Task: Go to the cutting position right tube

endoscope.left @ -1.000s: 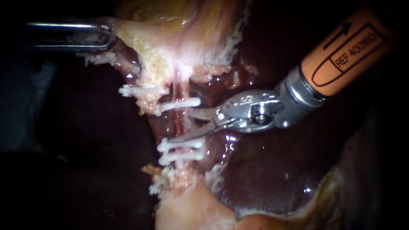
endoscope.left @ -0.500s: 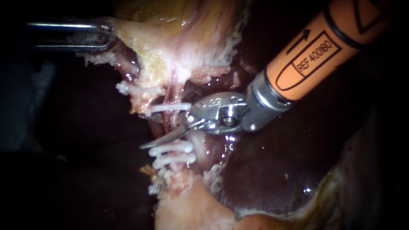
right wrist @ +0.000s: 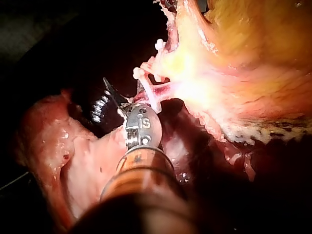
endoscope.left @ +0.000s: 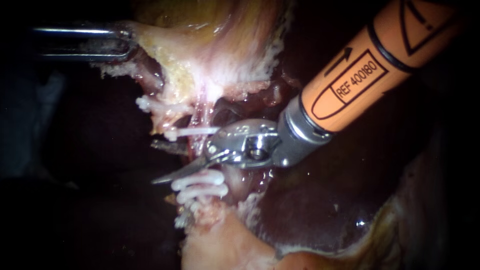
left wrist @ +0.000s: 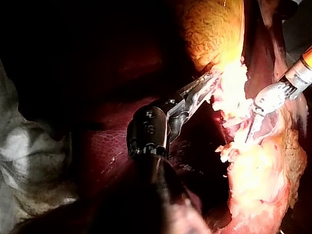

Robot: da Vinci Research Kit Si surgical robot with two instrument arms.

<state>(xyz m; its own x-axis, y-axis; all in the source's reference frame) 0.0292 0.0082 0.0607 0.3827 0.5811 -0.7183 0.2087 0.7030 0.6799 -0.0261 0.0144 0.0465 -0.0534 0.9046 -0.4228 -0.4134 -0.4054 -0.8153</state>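
white clips sit above and below a bare stretch of the right tube. the right instrument has its blades parted around that stretch, gripping nothing. the left instrument is clenched on the gallbladder, seemingly to stretch the tube. that grip is plain in the left wrist view and dim in the endoscope view.

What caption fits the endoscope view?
Right instrument, blades open, straddles the tube between clips; left instrument grips tissue.
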